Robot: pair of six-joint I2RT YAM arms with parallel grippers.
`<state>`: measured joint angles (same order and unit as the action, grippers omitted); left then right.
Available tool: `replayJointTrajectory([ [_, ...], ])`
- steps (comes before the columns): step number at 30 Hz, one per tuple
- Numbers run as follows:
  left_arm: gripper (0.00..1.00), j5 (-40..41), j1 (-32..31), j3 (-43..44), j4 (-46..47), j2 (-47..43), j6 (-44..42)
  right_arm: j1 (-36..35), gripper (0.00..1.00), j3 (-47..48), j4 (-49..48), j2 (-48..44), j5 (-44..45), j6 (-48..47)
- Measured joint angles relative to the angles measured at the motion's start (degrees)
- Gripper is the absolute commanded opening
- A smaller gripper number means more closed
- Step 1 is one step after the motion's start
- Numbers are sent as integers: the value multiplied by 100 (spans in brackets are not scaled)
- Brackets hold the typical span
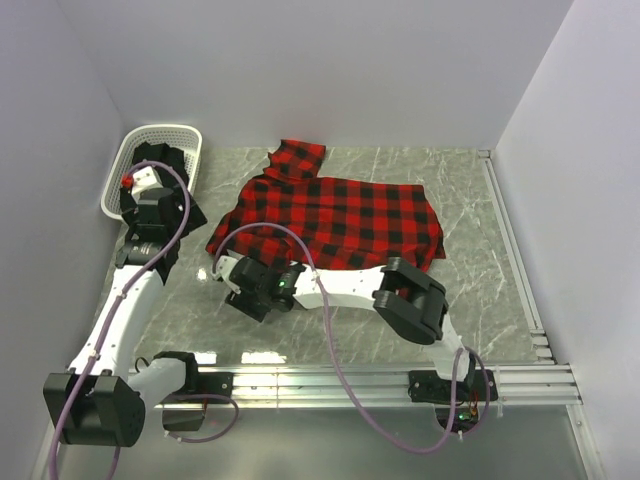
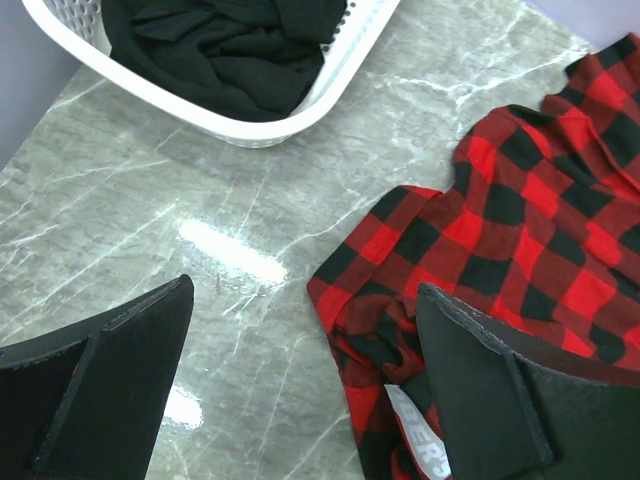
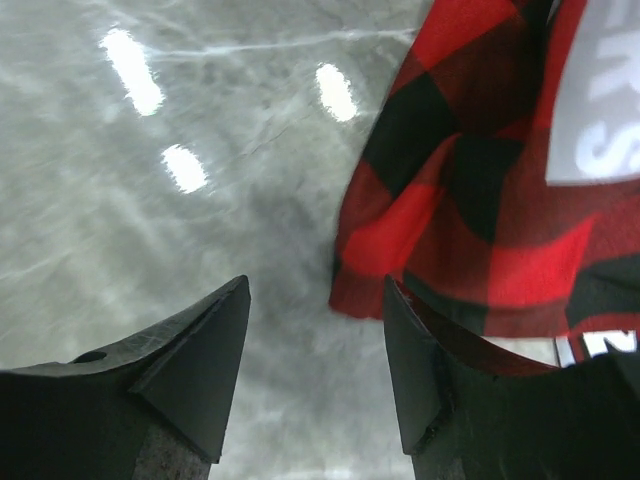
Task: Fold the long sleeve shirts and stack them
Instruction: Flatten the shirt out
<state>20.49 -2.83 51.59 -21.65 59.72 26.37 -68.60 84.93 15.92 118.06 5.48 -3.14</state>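
The right gripper (image 3: 317, 290) is held low over the bench (image 1: 480, 280) with its jaws partly spread. Bare stone is seen through the gap, and nothing is clamped between them. The near left corner of the red-and-black flannel shirt (image 1: 340, 215) comes right up to the inner face of one finger, with a white label (image 3: 600, 100) showing a little farther in. Whether the cloth is touched there cannot be told.

The left gripper (image 2: 305, 295) is spread wide and carries nothing. It is poised above the bench between the flannel's left edge and the white lattice basket (image 2: 300, 115), and the flannel's corner lies just beside one of its fingers.

The flannel is laid out broadly across the middle of the bench. One part of it is bunched toward the far wall, and its near left corner is rumpled. No fold is seen in it. The black shirt (image 2: 230, 50) lies crumpled inside the basket at the far left.

The task is therefore judged to be at an early stage. One shirt has been spread for folding, and its corner seems about to be taken. The folding of both shirts, the removal of the black one from the basket and the stacking are all left to be done.
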Motion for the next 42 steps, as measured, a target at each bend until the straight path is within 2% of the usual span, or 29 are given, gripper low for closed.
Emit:
replayJointTrajectory([
  [4,99,63,0,0,-2,55,-2,2,55,181,-11,315,208,-63],
  [7,99,87,0,2,2,55,0,0,34,225,-50,428,337,-129],
  [8,99,85,0,0,2,61,-2,0,21,232,-42,433,389,-142],
  [12,99,85,0,0,2,105,-2,0,0,232,-42,433,555,-234],
  [19,99,81,2,2,7,122,0,0,0,188,68,153,721,-374],
  [25,99,76,57,2,52,131,0,2,0,221,466,-1150,581,-551],
  [30,99,52,98,2,83,160,0,13,0,280,787,-2243,-129,-522],
  [36,99,-17,138,0,85,195,0,13,0,44,994,-3069,-1292,-286],
  [39,99,-79,146,0,85,208,2,13,8,46,1213,-3073,-1952,-245],
  [42,99,-162,155,0,94,208,0,13,28,44,1582,-2796,-2612,-256],
])
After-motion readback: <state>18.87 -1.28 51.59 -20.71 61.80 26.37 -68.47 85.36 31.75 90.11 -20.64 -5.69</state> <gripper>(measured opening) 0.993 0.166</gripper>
